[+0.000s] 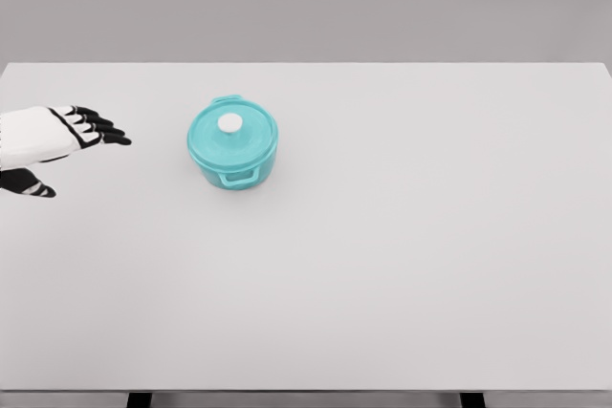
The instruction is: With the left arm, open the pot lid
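Note:
A teal pot [232, 145] stands on the white table [402, 236], left of the middle and toward the back. Its teal lid [230, 133] sits flat on it, with a white round knob [230, 122] at the centre. My left hand [72, 145] comes in at the left edge, level with the pot and a good hand's width to its left. Its black-tipped fingers [100, 129] are spread and point toward the pot, the thumb lower, and they hold nothing. The right arm does not show.
The table's back edge runs just behind the pot. Two dark table legs [140, 399] show under the front edge.

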`<action>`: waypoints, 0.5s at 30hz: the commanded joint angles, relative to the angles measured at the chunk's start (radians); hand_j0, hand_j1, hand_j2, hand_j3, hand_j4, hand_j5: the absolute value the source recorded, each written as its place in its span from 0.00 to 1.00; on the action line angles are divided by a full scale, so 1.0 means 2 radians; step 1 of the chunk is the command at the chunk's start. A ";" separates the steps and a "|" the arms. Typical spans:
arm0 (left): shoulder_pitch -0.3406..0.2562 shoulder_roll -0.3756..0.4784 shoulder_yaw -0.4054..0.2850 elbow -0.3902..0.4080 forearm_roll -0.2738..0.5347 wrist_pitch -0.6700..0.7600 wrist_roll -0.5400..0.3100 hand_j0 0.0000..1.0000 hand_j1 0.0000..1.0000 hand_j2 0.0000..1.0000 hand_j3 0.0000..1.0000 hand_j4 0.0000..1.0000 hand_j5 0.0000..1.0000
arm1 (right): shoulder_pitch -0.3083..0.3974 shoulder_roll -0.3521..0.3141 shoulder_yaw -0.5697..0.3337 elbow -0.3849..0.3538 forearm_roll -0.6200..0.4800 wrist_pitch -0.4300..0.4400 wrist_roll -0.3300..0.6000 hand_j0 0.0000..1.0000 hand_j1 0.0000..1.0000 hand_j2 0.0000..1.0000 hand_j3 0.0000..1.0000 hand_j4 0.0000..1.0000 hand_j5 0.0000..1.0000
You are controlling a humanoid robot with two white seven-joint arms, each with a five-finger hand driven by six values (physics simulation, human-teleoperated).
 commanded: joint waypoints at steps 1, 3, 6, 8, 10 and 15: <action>0.000 -0.005 -0.004 -0.001 -0.001 -0.001 0.000 1.00 1.00 1.00 1.00 1.00 1.00 | 0.000 0.000 0.000 0.001 0.000 0.000 0.000 1.00 1.00 1.00 1.00 1.00 1.00; 0.000 -0.005 -0.004 -0.001 -0.002 -0.001 -0.001 1.00 1.00 1.00 1.00 1.00 1.00 | 0.005 0.000 0.000 0.001 0.000 0.000 -0.001 1.00 1.00 1.00 1.00 1.00 1.00; -0.005 -0.007 -0.005 -0.001 -0.002 -0.004 -0.002 1.00 1.00 1.00 1.00 1.00 1.00 | 0.005 0.000 0.000 0.001 0.000 0.000 -0.001 1.00 1.00 1.00 1.00 1.00 1.00; -0.009 -0.027 -0.005 -0.004 -0.005 -0.006 -0.004 1.00 1.00 1.00 1.00 1.00 1.00 | 0.005 0.000 0.000 0.001 0.000 0.000 0.000 1.00 1.00 1.00 1.00 1.00 1.00; -0.021 -0.034 -0.005 -0.007 -0.009 -0.018 -0.025 1.00 1.00 1.00 1.00 1.00 1.00 | 0.005 0.000 0.000 0.001 0.000 0.000 -0.001 1.00 1.00 1.00 1.00 1.00 1.00; -0.127 -0.129 -0.075 -0.030 -0.003 -0.011 -0.038 1.00 1.00 1.00 1.00 1.00 1.00 | 0.005 0.000 0.000 0.001 0.000 0.000 -0.001 1.00 1.00 1.00 1.00 1.00 1.00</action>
